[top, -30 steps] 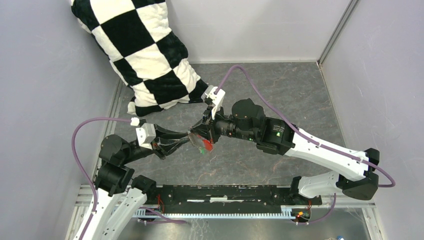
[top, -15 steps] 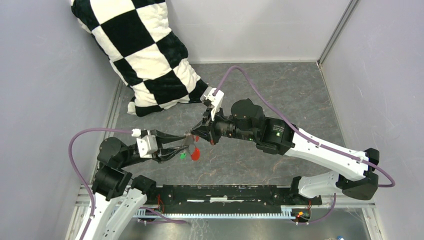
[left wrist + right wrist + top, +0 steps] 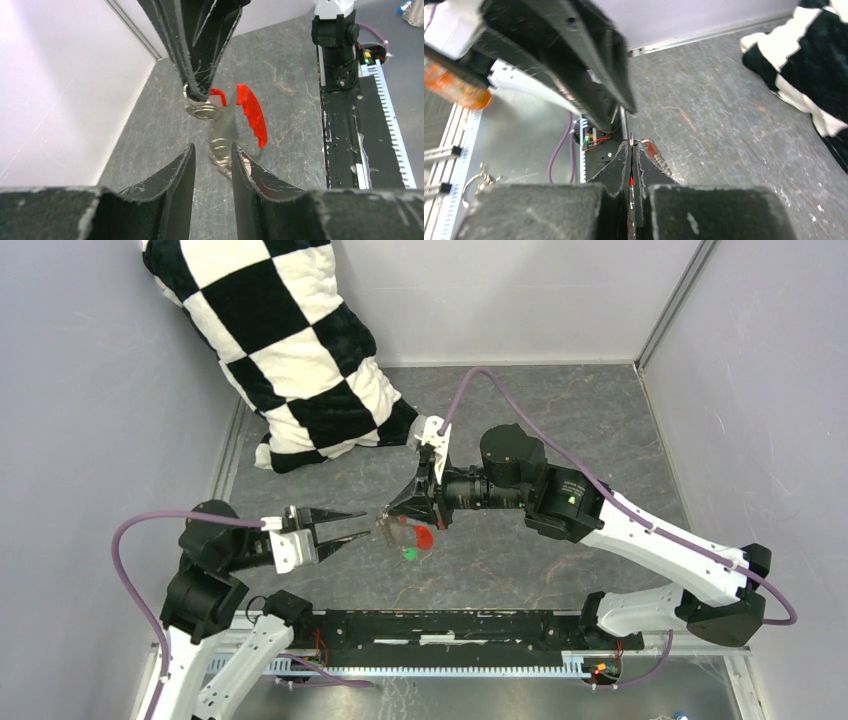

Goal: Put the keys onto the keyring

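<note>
My right gripper (image 3: pixel 390 516) is shut on the thin silver keyring (image 3: pixel 202 108) and holds it above the grey floor. The long red oval tag (image 3: pixel 423 537) and the small green tag (image 3: pixel 408 554) hang under it. The red tag also shows in the left wrist view (image 3: pixel 253 120) and the right wrist view (image 3: pixel 655 155). A small red piece (image 3: pixel 218 95), maybe the red key head, sits beside the ring. A blurred silver piece (image 3: pixel 222 148) dangles below; I cannot tell whether it is key or chain. My left gripper (image 3: pixel 357 524) is open and empty, just left of the ring (image 3: pixel 212 147).
A black-and-white checkered pillow (image 3: pixel 290 350) leans in the back left corner. Grey walls close in both sides and the back. The black base rail (image 3: pixel 450 625) runs along the near edge.
My left gripper has let go of the ring, opened and drawn back to the left. My right gripper has kept the ring and tags and shifted slightly.
</note>
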Motion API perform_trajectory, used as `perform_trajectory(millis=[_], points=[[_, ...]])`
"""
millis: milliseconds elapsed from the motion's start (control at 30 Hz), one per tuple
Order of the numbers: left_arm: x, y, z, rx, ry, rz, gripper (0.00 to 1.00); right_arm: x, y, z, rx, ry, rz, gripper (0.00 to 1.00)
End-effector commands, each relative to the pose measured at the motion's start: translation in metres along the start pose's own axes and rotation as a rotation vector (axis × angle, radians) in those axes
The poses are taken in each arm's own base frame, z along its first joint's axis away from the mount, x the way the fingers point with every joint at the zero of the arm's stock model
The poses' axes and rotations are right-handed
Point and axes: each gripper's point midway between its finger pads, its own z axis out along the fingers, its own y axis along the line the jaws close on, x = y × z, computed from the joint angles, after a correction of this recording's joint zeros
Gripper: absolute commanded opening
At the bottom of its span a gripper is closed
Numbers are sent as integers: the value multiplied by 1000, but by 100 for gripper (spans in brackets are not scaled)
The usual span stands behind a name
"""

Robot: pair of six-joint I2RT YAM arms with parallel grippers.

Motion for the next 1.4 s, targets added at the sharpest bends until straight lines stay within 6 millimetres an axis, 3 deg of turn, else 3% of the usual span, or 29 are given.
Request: perform_trajectory(millis=[0, 167, 467, 767, 1367], points=[[-6, 0, 9, 111, -9, 56, 39, -22, 37, -12, -222, -80, -172, 0], [-15, 7, 11, 137, 0, 72, 38, -18, 49, -18, -309, -102, -289, 0], [-23, -23, 9, 287, -55, -24, 29, -13, 58, -14, -398, -134, -322, 0], [-22, -21, 11, 289, -54, -39, 29, -14, 66, -7, -470, -144, -315, 0], [-30, -39, 7, 370, -86, -179, 31, -19, 58, -1, -452, -155, -306, 0]])
